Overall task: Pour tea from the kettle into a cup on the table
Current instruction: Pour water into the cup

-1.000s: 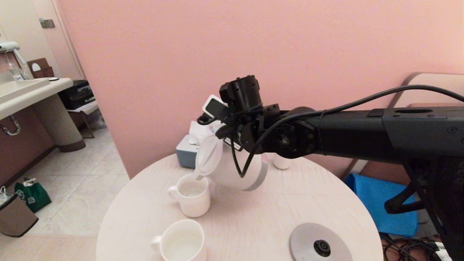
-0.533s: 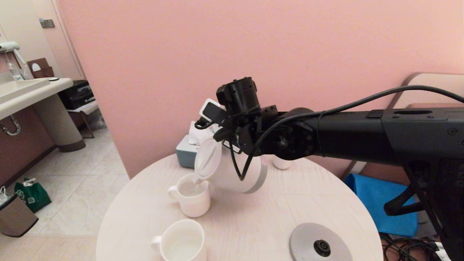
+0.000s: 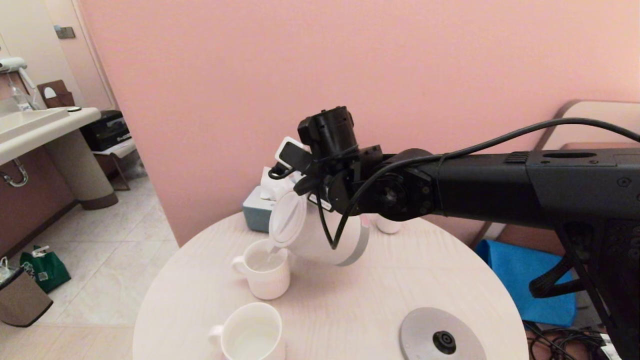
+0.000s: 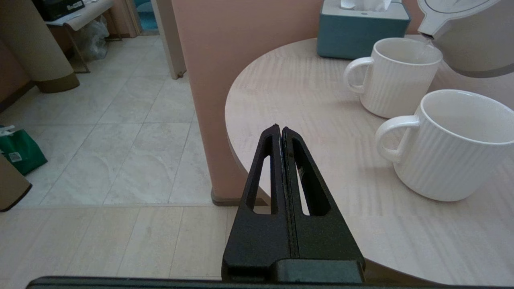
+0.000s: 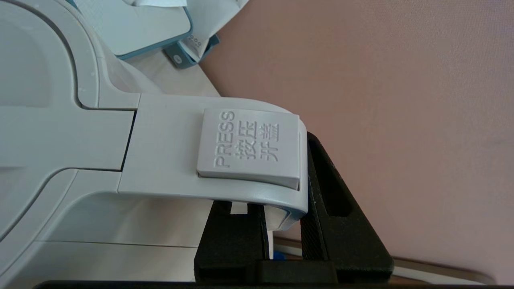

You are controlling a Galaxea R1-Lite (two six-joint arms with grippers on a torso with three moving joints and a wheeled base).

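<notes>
kettle (image 3: 320,240) tipped further, in right end effector (image 5: 281,224)

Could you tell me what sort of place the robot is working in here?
Probably a hotel room or small guest suite: a round table carries two white mugs, a tissue box and the electric kettle, while a washbasin counter stands off to the left on a tiled floor.

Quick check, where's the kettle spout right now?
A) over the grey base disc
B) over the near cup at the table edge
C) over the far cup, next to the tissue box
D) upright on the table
C: the kettle, held tilted by its handle in the right tool, has its spout over the far cup, not the near cup.
</notes>
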